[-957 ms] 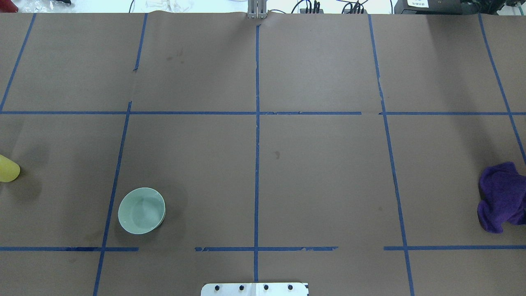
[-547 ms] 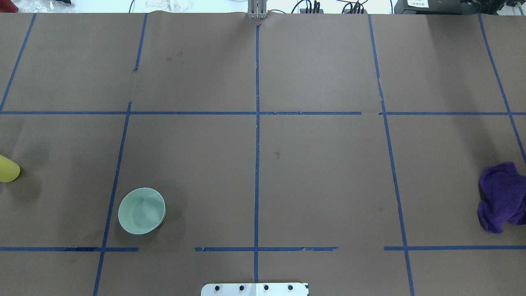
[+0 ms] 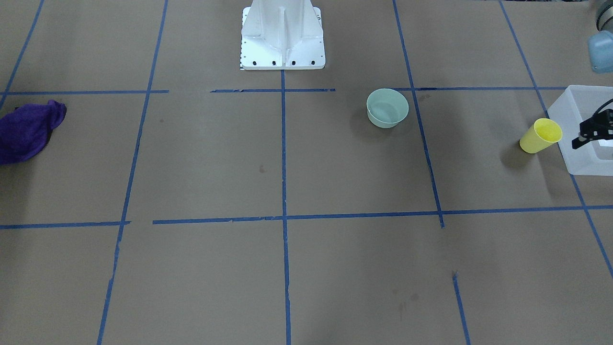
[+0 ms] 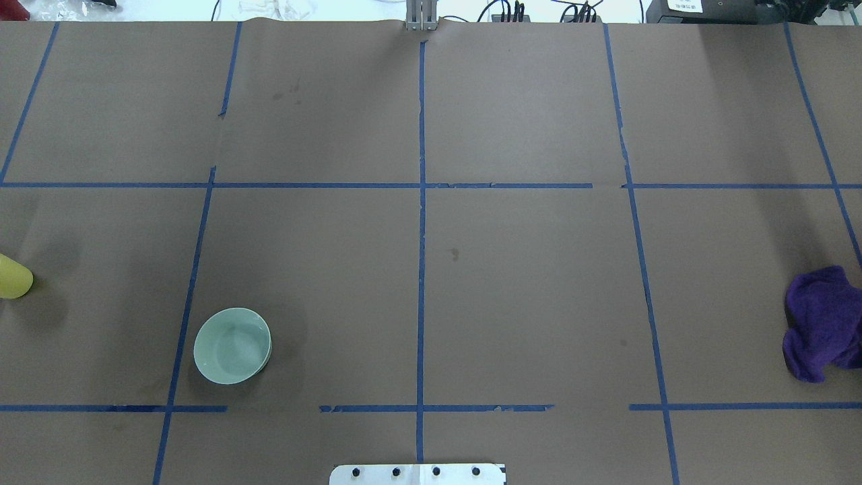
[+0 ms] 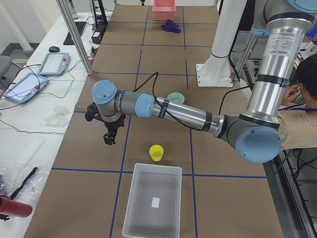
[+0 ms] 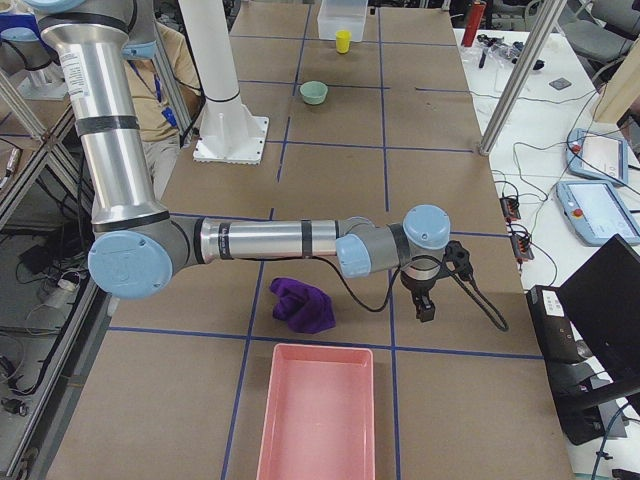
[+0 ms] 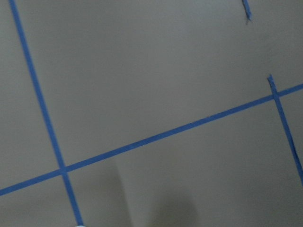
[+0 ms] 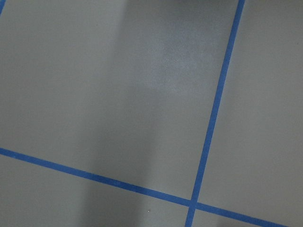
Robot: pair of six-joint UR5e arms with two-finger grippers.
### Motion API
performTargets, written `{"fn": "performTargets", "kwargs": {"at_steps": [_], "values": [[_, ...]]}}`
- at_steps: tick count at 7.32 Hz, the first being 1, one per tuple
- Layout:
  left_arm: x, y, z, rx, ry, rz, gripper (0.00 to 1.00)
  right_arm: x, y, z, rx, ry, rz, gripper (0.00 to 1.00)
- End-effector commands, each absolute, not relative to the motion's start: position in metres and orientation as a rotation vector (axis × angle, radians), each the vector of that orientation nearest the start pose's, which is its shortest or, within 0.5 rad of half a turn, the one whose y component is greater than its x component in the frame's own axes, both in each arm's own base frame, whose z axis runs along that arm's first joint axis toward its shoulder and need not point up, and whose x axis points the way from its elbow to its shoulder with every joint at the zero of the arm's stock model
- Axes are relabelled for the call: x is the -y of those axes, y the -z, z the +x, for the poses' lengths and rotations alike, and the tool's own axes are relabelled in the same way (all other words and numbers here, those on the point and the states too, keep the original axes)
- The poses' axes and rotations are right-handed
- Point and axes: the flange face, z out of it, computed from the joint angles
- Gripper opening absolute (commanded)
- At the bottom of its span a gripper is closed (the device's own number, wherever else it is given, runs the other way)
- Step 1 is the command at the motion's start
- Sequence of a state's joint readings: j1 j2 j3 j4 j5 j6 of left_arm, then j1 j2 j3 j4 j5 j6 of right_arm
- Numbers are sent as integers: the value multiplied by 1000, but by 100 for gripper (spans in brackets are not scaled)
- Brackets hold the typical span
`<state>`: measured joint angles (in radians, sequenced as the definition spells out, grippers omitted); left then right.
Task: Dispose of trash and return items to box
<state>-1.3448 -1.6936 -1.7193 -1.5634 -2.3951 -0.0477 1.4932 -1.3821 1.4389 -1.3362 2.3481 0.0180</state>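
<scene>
Nothing moved since: cup [image 3: 541,135] just beside box [image 3: 582,165], bowl [image 4: 232,345] apart, purple cloth [image 4: 821,323] far rt. L gripper [image 5: 107,141], R gripper [image 6: 425,312]: width can't tell.

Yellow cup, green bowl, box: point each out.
yellow cup [image 3: 534,140], exterior front-facing view, outer side wall.
green bowl [image 4: 232,346], overhead exterior view, inner floor.
box [image 5: 147,220], exterior left view, bare inner floor.

Brown table [image 4: 525,303], bowl [image 4: 232,345], cup [image 3: 540,136], frosted bin [image 5: 143,215], purple cloth [image 4: 821,323], pink tray [image 6: 318,425]
</scene>
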Motion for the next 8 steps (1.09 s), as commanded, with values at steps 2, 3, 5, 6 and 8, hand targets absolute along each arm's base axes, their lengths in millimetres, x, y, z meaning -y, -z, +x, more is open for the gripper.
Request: {"fn": "performTargets", "kwargs": {"at_steps": [2,3,5,6,8], "values": [[480,-557,63,-842,66,24,98,590,-591,10,792,169,243,100],[447,-587,56,-856,95,37,98,591,-585,8,793,174,250,100],[400,-616,67,-885,132,25,98,589,-570,-1,803,179,263,100],[390,-625,67,-890,141,24,98,587,-557,-4,811,173,276,100],[385,-635,86,-856,125,-6,98,576,-556,-6,812,178,276,100]]}}
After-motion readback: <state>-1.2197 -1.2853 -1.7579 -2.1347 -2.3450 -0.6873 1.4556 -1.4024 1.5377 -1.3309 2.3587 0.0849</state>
